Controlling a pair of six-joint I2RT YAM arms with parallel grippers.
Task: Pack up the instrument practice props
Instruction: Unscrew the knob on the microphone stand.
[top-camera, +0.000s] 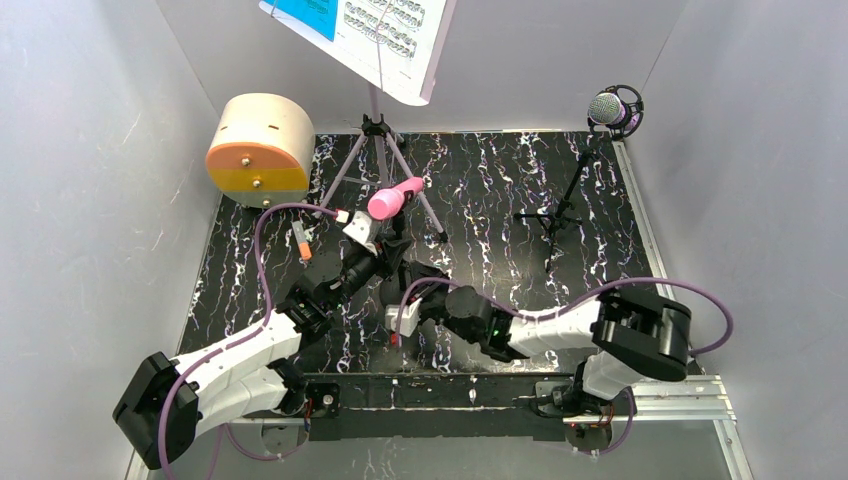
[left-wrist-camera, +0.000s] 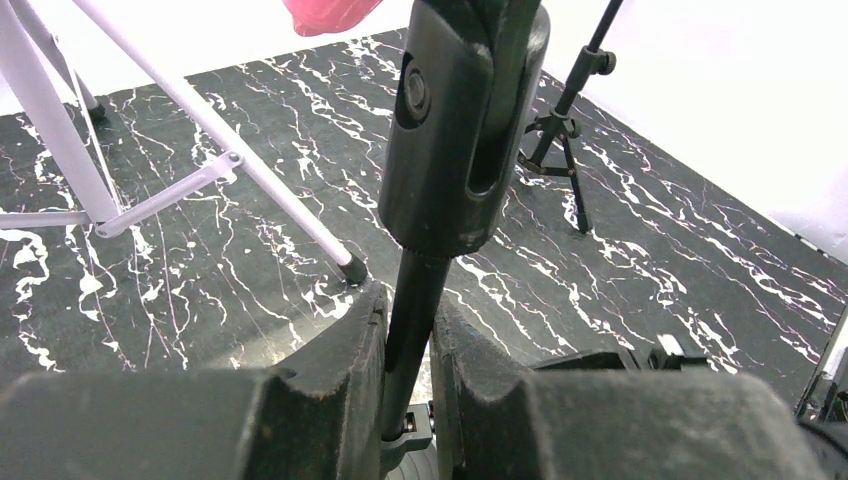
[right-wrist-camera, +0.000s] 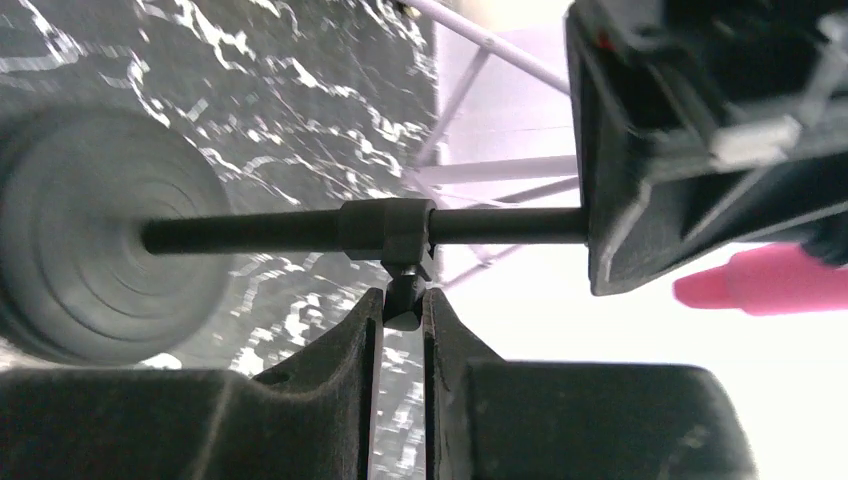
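The left gripper (left-wrist-camera: 408, 352) is clenched on the thin black pole (left-wrist-camera: 418, 290) of a small stand, just below its holder (left-wrist-camera: 460, 120). The pink microphone (top-camera: 394, 197) sits tilted at the top of that stand, over the middle of the black marbled table (top-camera: 500, 180). The right gripper (right-wrist-camera: 400, 318) pinches the knob (right-wrist-camera: 403, 298) under the collar (right-wrist-camera: 385, 228) on the same pole (round base (right-wrist-camera: 90, 235) at the pole's other end). The lilac music stand (top-camera: 378, 135) with sheet music (top-camera: 385, 25) stands at the back, and the purple mic (top-camera: 610, 108) on its tripod (top-camera: 556, 212) is in the back right corner, well apart from both arms.
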